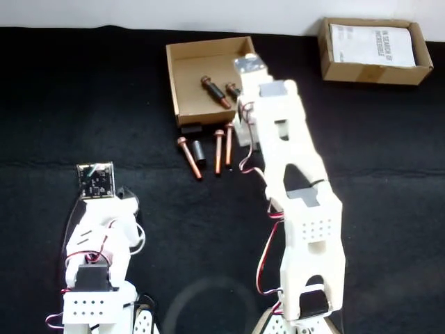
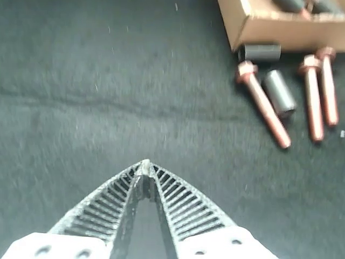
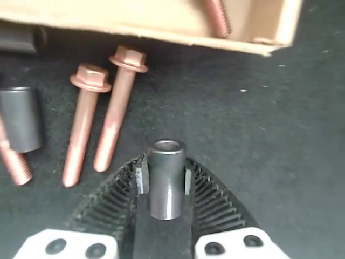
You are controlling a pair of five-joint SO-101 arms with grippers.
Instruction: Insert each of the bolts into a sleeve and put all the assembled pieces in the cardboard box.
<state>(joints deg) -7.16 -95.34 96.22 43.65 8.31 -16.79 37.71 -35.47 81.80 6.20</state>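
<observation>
Right wrist view: cylindrical sleeve (dark)

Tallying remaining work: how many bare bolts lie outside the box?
3. One bolt left of a sleeve, two bolts right of it. The right arm may hide others.

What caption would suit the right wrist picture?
Right gripper clamps a dark sleeve beside loose copper bolts, just outside the cardboard box.

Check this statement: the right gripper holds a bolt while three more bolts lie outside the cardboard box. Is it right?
No. The right gripper holds a dark sleeve, not a bolt, as the right wrist view shows; three bolts do lie outside the cardboard box.
</observation>
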